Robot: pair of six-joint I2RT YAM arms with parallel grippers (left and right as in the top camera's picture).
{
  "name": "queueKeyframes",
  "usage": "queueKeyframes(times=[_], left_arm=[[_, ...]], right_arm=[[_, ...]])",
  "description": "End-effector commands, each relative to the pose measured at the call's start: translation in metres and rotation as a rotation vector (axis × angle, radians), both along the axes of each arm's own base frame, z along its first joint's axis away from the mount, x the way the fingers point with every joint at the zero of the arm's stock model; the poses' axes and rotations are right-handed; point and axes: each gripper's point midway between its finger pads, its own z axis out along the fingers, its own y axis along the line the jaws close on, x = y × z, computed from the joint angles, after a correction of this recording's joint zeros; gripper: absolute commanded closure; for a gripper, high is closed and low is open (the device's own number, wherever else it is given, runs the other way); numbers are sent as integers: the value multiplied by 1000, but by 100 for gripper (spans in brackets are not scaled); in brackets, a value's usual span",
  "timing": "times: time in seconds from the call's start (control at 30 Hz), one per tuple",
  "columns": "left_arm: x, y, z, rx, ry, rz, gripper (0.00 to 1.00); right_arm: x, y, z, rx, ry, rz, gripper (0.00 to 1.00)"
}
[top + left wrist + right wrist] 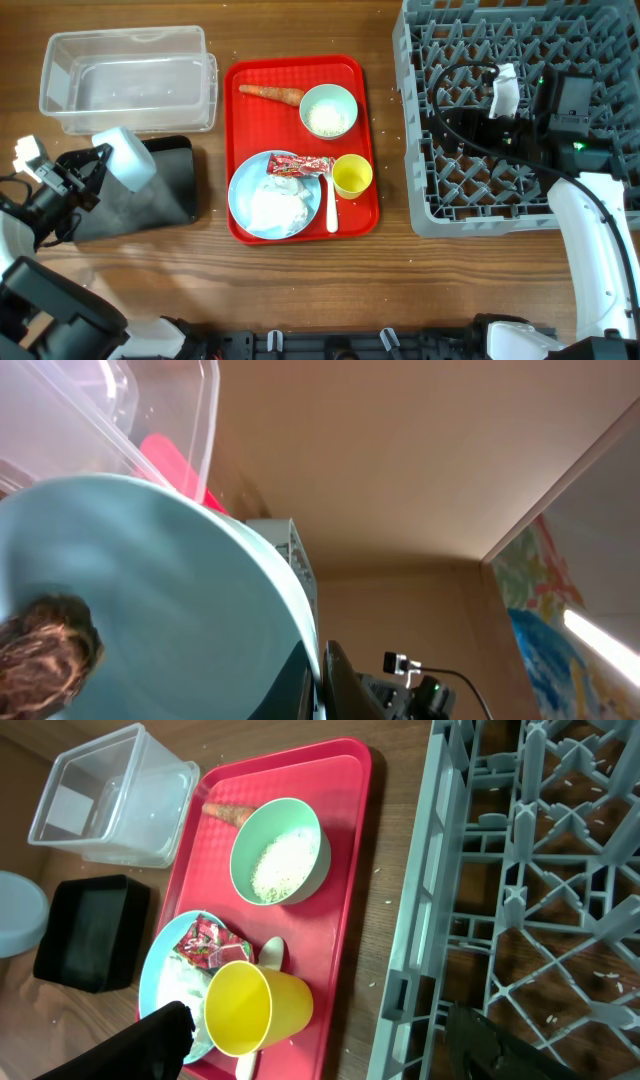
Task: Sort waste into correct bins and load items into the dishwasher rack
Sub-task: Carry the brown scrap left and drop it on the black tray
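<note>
**Arms: white shells, black wrists**

Right arm [592, 250] had a smooth white link, a black wrist box [570, 100] with a green LED [578, 146], a looping black cable [437, 105] and black fingers [155, 1038]. Left arm [50, 195] was black with a white block [28, 152].

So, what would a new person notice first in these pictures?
The bright red tray in the middle of the table catches the eye first, crowded with a plate, a bowl of rice, a carrot and a yellow cup. On its right stands the big grey rack; on its left, the left gripper holds a blue bowl tilted over the black tray, a brown lump inside.
</note>
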Motion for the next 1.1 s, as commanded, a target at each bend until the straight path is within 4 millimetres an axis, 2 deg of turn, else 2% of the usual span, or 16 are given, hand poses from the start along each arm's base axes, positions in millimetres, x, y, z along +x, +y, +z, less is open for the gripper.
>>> queueKeyframes(times=[0.0,0.07,0.13,0.27,0.43,0.53,0.57,0.63,0.67,0.8,0.93,1.0,1.07], left_arm=[[2,8,-27,-15,50,12,96],[3,10,-44,16,88,15,96],[3,10,-47,16,88,13,96],[5,10,-31,-11,0,4,96],[4,9,-22,1,-77,-3,96],[1,5,-22,-174,62,2,96],[0,4,-24,-152,55,3,96],[-2,8,-47,-100,182,28,96],[-3,9,-50,-100,203,34,96],[-4,16,-34,-202,163,50,96],[-3,19,-43,-138,182,60,96],[0,16,-40,-118,170,47,96],[10,2,-16,-42,116,-5,96]], right_arm=[[3,0,4,-9,-12,0,16],[3,0,4,-9,-12,0,16],[3,0,4,-9,-12,0,17],[3,0,4,-8,-12,-1,16],[3,0,4,-8,-12,-1,16],[3,0,4,-9,-11,-1,17],[3,0,4,-9,-12,-1,16],[3,0,5,-10,-15,-1,16],[3,0,5,-10,-15,-1,16],[3,0,5,-9,-15,-2,17],[3,0,4,-8,-14,-2,16],[3,0,4,-8,-14,-2,17],[3,0,4,-8,-13,-2,16]])
